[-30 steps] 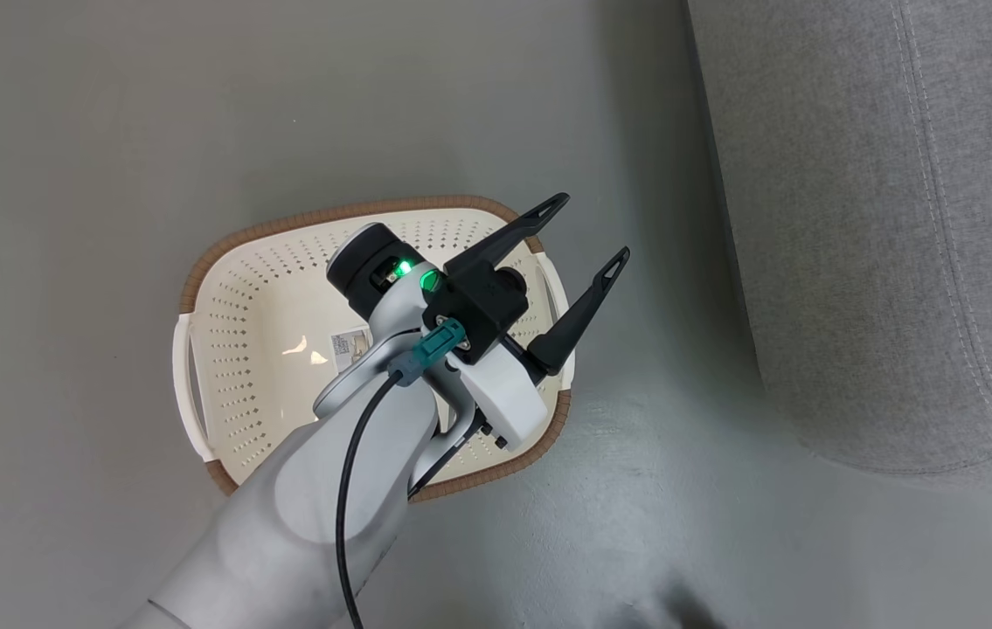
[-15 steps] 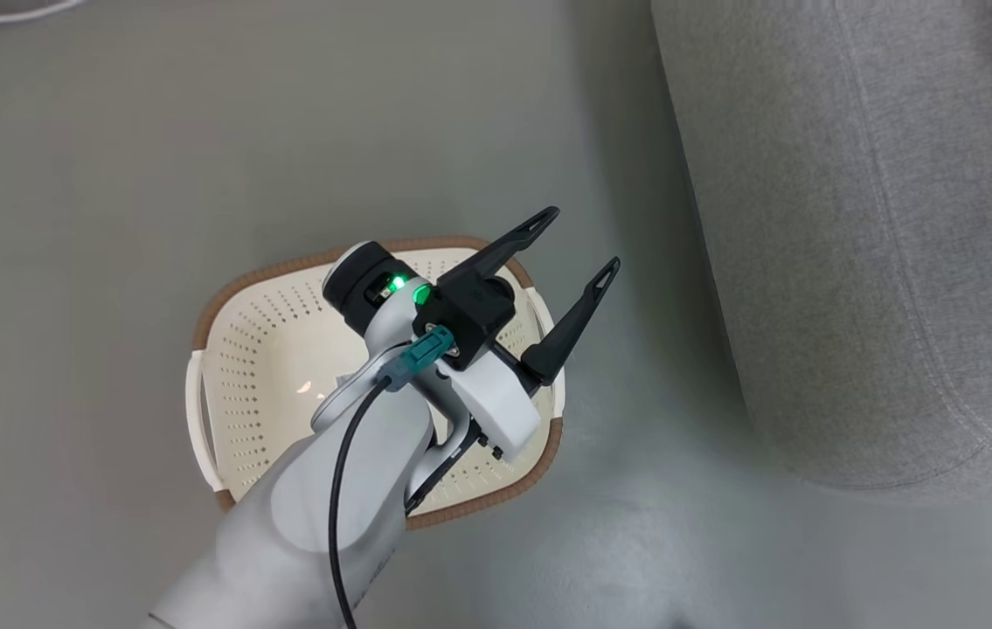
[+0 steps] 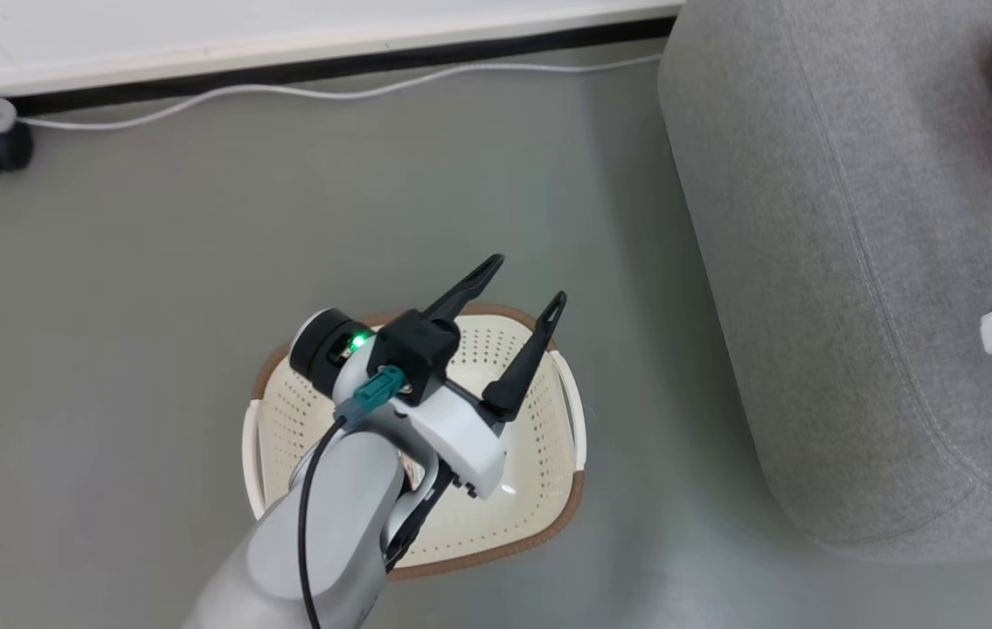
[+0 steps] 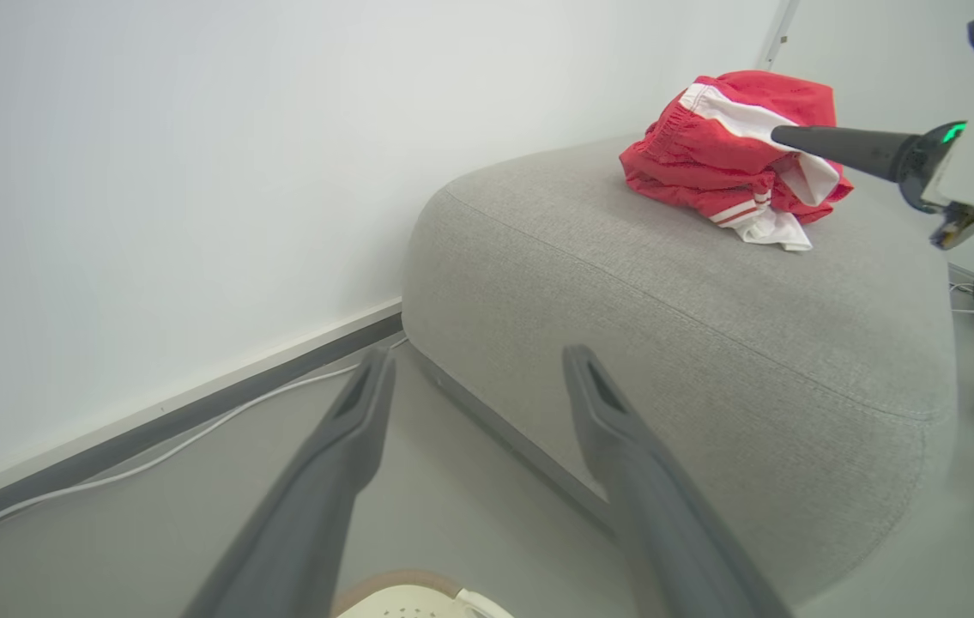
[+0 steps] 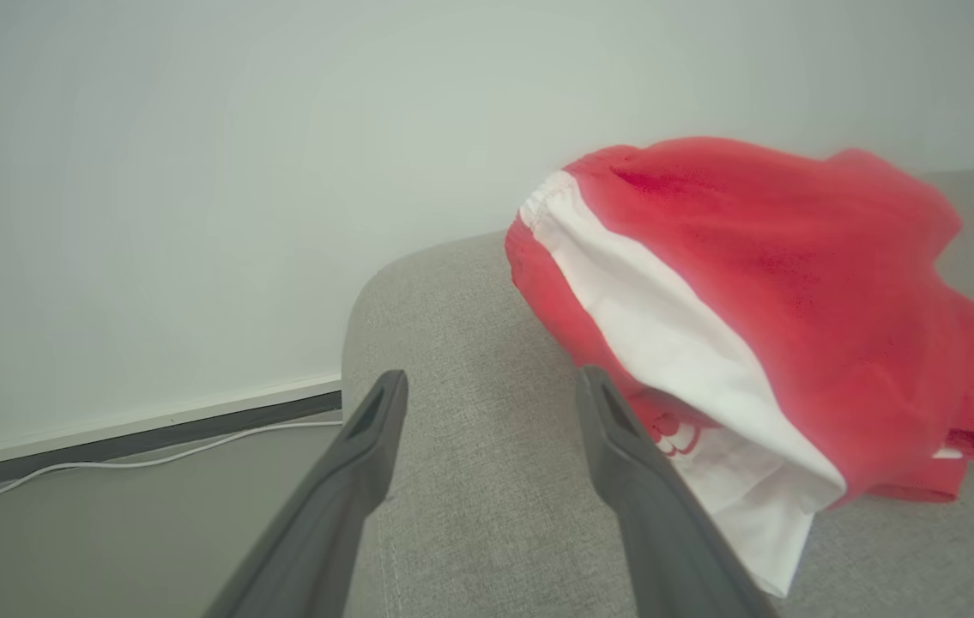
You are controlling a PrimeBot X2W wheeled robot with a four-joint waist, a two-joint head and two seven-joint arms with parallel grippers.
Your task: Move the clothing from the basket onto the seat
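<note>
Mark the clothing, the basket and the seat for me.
clothing (image 4: 686,165): left wrist view, red upper fold.
basket (image 3: 548,437): head view, perforated inner wall.
seat (image 3: 810,262): head view, grey top surface.

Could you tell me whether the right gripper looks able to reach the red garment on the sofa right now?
Probably yes: the right gripper is open and close beside the clothing, which lies loose on the seat with nothing between them.

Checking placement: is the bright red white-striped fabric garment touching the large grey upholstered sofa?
Touching. Left wrist view shows the red garment lying bunched on the grey sofa.
</note>
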